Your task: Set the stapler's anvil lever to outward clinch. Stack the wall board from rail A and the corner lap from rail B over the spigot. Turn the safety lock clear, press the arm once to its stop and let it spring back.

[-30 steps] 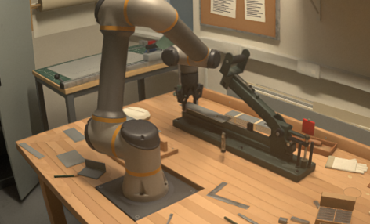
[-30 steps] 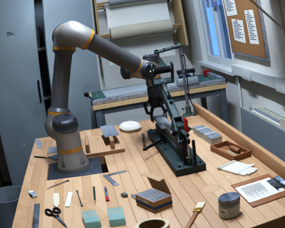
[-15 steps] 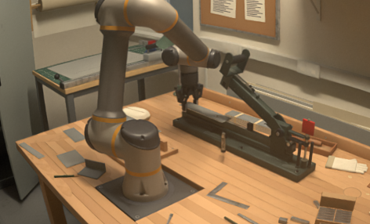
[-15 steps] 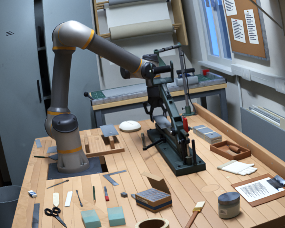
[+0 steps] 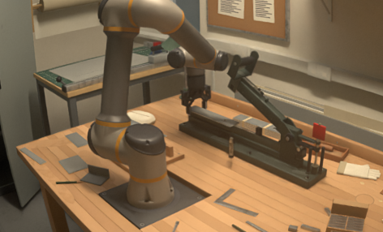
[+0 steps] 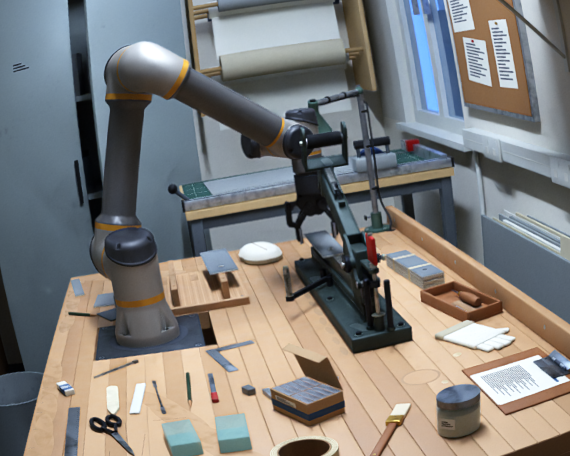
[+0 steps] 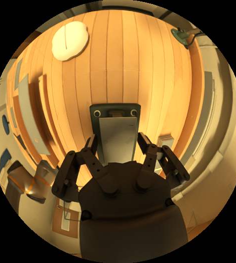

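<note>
The spigot of the stapler [image 5: 253, 144] is mostly covered by a grey board [image 7: 117, 140] [image 6: 323, 243] that lies flat along its far end, on top of the dark base. My gripper [image 7: 117, 142] [image 5: 195, 101] [image 6: 303, 220] hangs just above that board's far end, open and holding nothing. The stapler's long arm [image 5: 265, 107] stands raised at a slant, its handle up by my wrist. A red lock tab [image 6: 370, 248] sits on the stapler's near upright. Another grey board [image 6: 219, 261] rests on the wooden rail rack [image 6: 206, 290] left of the stapler.
The arm's base [image 6: 141, 320] stands at the bench's left. A white pad [image 6: 260, 252] lies behind the rack, a stack of boards [image 6: 414, 267] and a tray [image 6: 460, 299] to the stapler's right, and a glove [image 6: 473, 335], staple box [image 6: 308, 395] and small tools along the front.
</note>
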Robot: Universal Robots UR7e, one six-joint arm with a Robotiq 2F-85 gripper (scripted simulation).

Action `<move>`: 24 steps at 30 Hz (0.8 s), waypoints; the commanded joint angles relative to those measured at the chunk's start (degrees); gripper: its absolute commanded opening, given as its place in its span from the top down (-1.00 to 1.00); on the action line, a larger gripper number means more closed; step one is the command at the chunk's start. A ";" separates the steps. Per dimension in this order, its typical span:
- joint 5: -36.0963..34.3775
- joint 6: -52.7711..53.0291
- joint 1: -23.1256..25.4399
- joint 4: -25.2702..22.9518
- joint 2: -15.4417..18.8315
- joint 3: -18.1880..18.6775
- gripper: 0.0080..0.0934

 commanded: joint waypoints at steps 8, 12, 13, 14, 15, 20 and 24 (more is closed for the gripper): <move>0.00 0.00 0.00 -0.02 -0.03 -0.02 -0.78; 0.00 0.00 0.00 0.14 -0.12 -0.08 -0.78; 0.00 0.00 0.00 0.23 -0.16 -0.12 -0.78; 0.00 0.00 0.00 0.32 -0.22 -0.16 -0.78; 0.00 0.00 0.00 0.44 -0.28 -0.21 -0.78; 0.00 0.00 0.00 1.28 -0.75 -0.59 -0.78; 0.00 0.00 0.00 2.19 -1.23 -1.01 -0.78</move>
